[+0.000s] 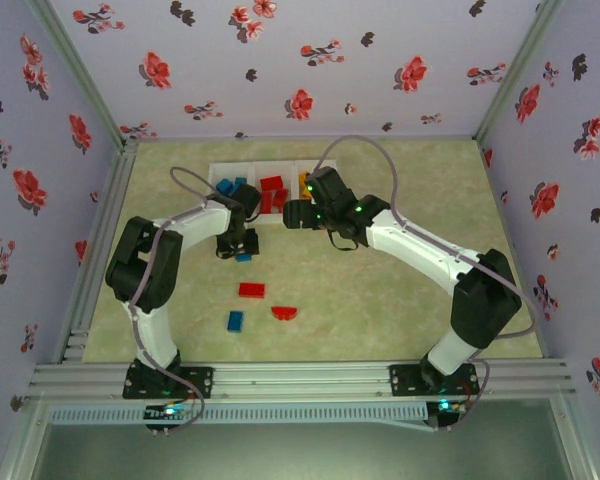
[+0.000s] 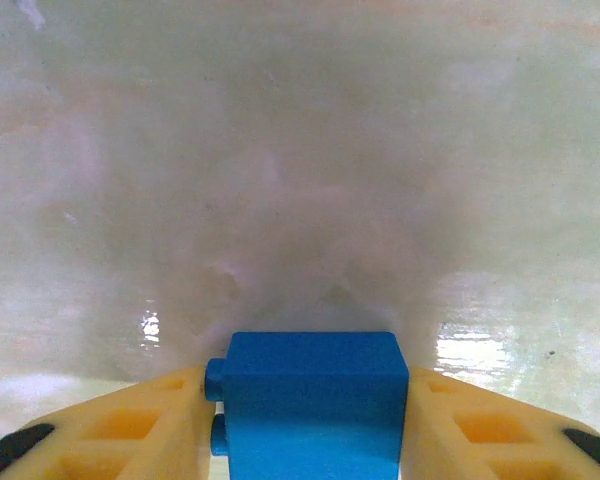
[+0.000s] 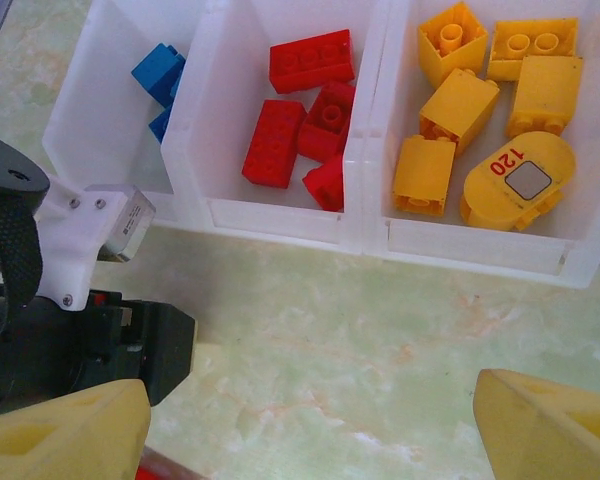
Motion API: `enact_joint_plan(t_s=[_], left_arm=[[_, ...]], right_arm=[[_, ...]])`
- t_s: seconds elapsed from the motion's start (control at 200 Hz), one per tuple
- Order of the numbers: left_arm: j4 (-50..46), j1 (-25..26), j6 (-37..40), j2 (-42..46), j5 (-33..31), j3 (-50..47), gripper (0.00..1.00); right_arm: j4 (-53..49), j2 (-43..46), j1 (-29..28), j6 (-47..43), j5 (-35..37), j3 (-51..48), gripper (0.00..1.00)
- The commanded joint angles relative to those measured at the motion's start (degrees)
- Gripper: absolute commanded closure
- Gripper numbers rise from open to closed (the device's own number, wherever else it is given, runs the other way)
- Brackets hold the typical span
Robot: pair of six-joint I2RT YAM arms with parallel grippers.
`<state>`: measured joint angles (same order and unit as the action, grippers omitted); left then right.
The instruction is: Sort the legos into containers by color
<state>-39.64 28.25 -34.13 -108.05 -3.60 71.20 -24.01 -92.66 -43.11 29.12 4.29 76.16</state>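
My left gripper (image 2: 310, 420) is shut on a blue lego (image 2: 312, 400), with both yellow fingers pressed against its sides just above the table. From above, that gripper (image 1: 238, 245) sits in front of the containers (image 1: 270, 170) with the blue lego (image 1: 243, 257) under it. The right gripper (image 3: 310, 425) is open and empty over bare table in front of the containers (image 3: 370, 235). Their three bins hold blue legos (image 3: 158, 72), red legos (image 3: 300, 110) and yellow legos (image 3: 490, 100). Loose on the table lie a red lego (image 1: 251, 290), a blue lego (image 1: 235, 321) and a red half-round lego (image 1: 284, 313).
The two wrists are close together in front of the bins; the left arm's black wrist (image 3: 70, 340) lies beside my right gripper's left finger. Flowered walls enclose the table on three sides. An aluminium rail (image 1: 300, 378) runs along the near edge.
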Motion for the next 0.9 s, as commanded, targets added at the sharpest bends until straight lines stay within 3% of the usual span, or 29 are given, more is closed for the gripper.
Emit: enact_joint_plan(t_s=[0.0,0.465,0.895], left_arm=[[-2.47,0.41,1.10,0.78,-0.10,1.60,0.55],[-11.69,-3.70,7.48,1.19,-2.97,16.91,0.59],[-17.41,-10.02,15.89,-9.65,-4.06,37.46,0.59]], right_arm=[[-0.51,2.23,0.34,0.15,0.84,-0.75,0.15],[-2.51,5.88,0.40,-1.13,3.48,-1.87,0.14],[-2.90,7.79,0.40,-0.47,2.88,-3.65,0.14]])
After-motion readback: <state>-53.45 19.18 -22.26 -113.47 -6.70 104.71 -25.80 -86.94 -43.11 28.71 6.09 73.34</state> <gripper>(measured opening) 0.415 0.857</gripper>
